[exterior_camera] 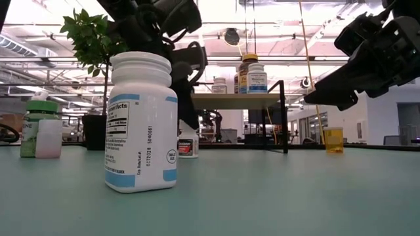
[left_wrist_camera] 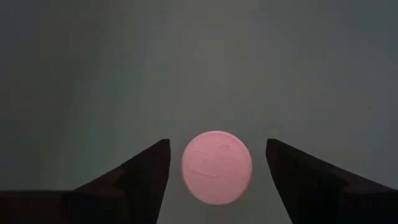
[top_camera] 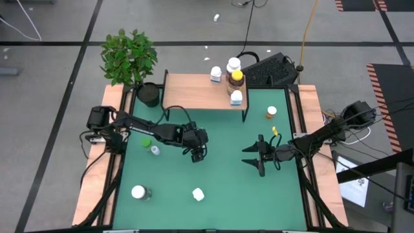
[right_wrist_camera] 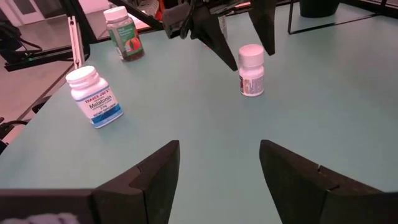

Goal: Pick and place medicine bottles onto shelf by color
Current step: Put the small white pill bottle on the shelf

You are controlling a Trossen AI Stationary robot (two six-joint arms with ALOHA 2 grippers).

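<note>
Two grippers spread, left gripper [left_wrist_camera: 217, 171] straddling a pink-capped bottle [left_wrist_camera: 217, 167] untouched, right gripper [right_wrist_camera: 219, 171] empty.

the table top [top_camera: 220, 175] is green with pale wooden side rails. the shelf [top_camera: 194, 92] is light wood on black legs. on it stands an amber bottle [top_camera: 237, 81] with a yellow cap among white ones. a white bottle [exterior_camera: 142, 122] carries a blue-banded label. a green-capped bottle [exterior_camera: 37, 128] stands nearby. the plant pot [top_camera: 148, 94] is black.
</note>
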